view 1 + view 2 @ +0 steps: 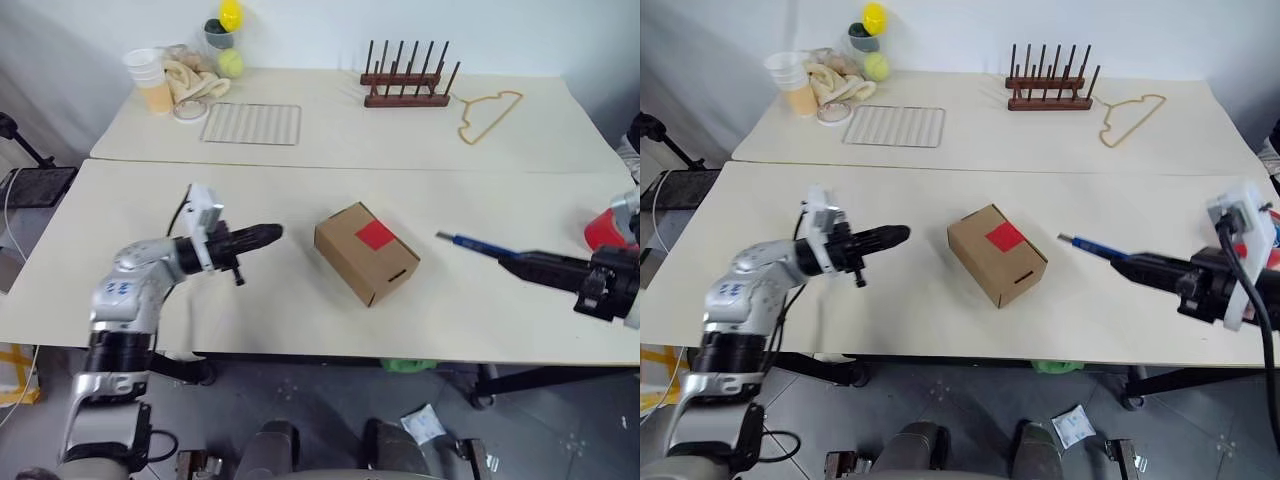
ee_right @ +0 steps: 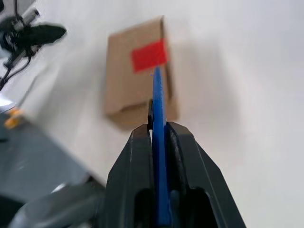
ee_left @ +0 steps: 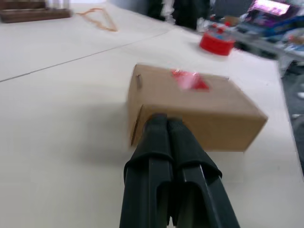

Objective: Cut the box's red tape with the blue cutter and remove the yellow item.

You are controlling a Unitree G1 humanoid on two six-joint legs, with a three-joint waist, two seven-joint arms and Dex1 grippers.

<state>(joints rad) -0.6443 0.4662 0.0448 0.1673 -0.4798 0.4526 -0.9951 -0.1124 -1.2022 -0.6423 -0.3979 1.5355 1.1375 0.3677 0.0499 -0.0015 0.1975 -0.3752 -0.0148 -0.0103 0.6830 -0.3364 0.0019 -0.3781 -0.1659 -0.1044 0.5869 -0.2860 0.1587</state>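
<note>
the room is brightly and evenly lit from above, so the pale desk (image 1: 300, 205) reads almost white and washes out toward its far edge in the right wrist view. shadows are soft and short: a faint grey patch lies under the box (image 1: 366, 252) on its near side, and a thin one under the left gripper (image 1: 270, 234). from the head the scene is sharp, with the desk edges bowing slightly toward the corners. the left wrist view is smeared, the red tape (image 3: 189, 80) and the clutter beyond the desk's far edge blurred, while the fingers (image 3: 161, 161) up close are soft. in the right wrist view the blue cutter (image 2: 159, 142) is crisp near the fingers and the background hazy.
</note>
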